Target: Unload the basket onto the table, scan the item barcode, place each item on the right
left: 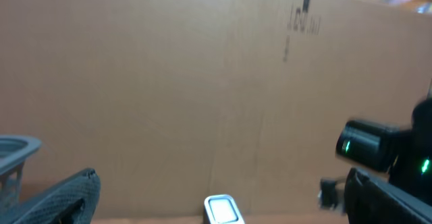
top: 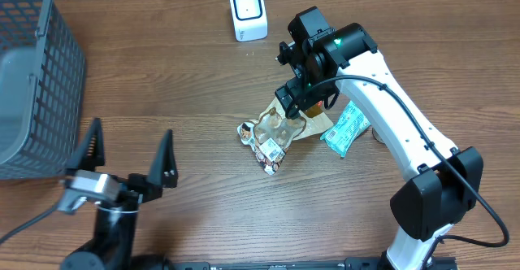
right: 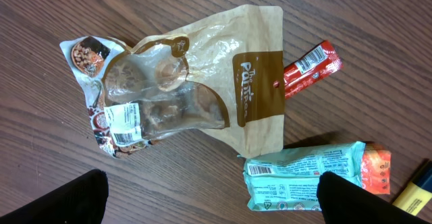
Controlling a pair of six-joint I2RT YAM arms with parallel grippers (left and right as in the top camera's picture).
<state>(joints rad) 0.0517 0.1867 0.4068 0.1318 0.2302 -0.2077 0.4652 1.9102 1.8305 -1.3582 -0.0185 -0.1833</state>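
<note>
Probably a mock shop checkout: scanner (top: 247,12), grey basket (top: 49,83) and snack packets (right: 202,82) on a wooden table (top: 179,83).

The right arm (top: 382,107), at the overhead frame's right, has white shells, black joints and a black cable (top: 404,106) (a green light (top: 335,41) glows near the wrist). The left arm (top: 110,221), lower left, is black; the left gripper (top: 132,132) has dark triangular fingers (top: 166,160).
</note>
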